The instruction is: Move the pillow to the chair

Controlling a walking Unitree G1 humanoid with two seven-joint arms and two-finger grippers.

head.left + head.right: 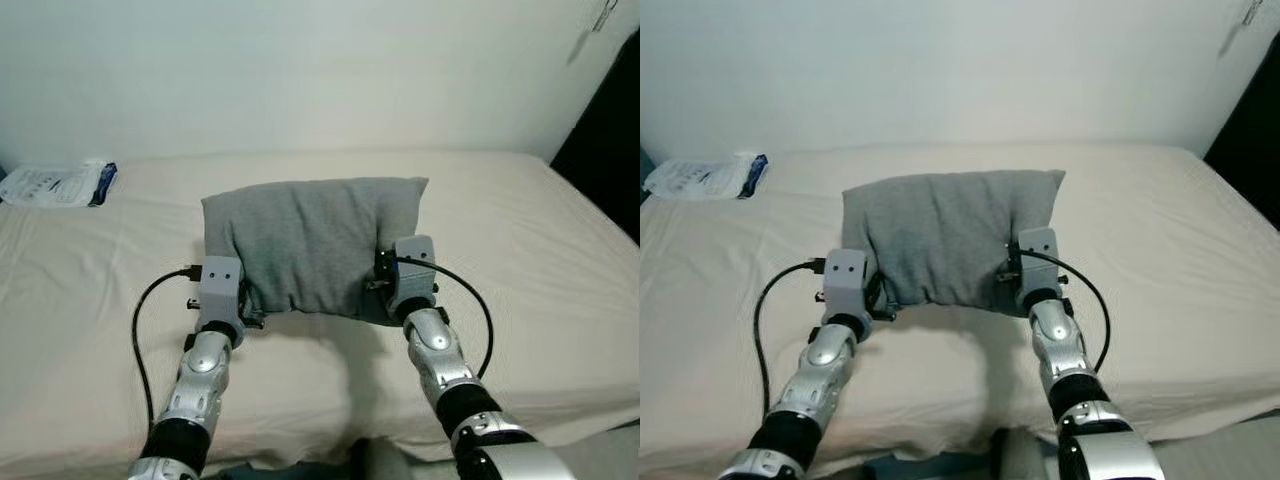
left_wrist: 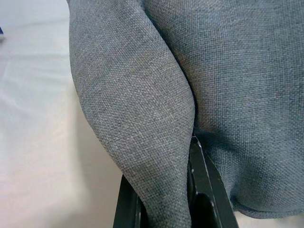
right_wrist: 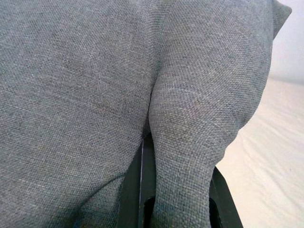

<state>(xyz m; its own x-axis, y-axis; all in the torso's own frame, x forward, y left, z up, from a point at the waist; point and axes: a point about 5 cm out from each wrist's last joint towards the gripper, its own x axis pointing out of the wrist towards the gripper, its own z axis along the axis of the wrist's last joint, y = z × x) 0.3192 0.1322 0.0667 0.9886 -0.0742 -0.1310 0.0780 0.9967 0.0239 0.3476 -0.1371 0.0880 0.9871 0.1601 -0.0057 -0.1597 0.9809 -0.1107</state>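
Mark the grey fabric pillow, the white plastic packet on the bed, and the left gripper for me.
Grey fabric pillow (image 1: 305, 240): left eye view, middle of its front face.
White plastic packet (image 1: 55, 184): left eye view, centre of the packet.
Left gripper (image 2: 166, 199): left wrist view, pinched pillow fold between its fingertips.

In the head views the pillow (image 1: 310, 243) hides the fingertips of both the left gripper (image 2: 164, 199) and the right gripper (image 3: 178, 199). In the wrist views a fold of grey cloth covers most of each finger (image 2: 202, 190). At the bed's (image 1: 80, 300) far left corner a white packet (image 1: 55, 184) runs off the picture's edge, its print too small to read. A dark shape (image 1: 610, 140) at the bed's far right corner is cut off.
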